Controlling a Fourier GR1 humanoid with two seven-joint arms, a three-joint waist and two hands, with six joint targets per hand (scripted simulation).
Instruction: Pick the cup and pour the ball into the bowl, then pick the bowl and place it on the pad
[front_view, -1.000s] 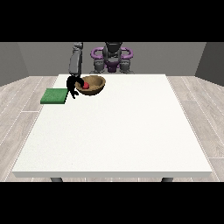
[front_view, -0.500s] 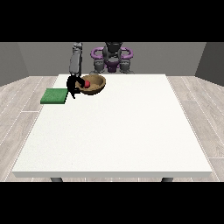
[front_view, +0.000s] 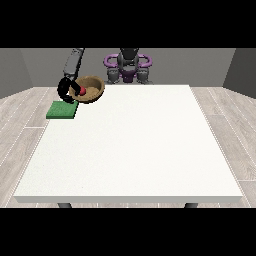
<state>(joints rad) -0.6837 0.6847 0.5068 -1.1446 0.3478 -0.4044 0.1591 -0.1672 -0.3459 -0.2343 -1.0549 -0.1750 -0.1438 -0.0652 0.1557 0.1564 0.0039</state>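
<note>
A brown bowl (front_view: 92, 88) hangs tilted above the table's far left corner, with a red ball (front_view: 81, 91) inside near its left rim. The black hand at the view's left (front_view: 66, 90) is curled round the bowl's left rim and holds it up. Just below and to the left lies the green pad (front_view: 61, 110), flat at the table's left edge. The bowl's left part hangs over the pad's far right corner. I see no cup. The other hand does not show.
The white table (front_view: 135, 145) stretches wide towards the camera. The robot's torso (front_view: 128, 65) stands behind the far edge. Grey wooden floor surrounds the table.
The hand has carried the bowl with the ball to the left and slightly up, closer to the green pad.
</note>
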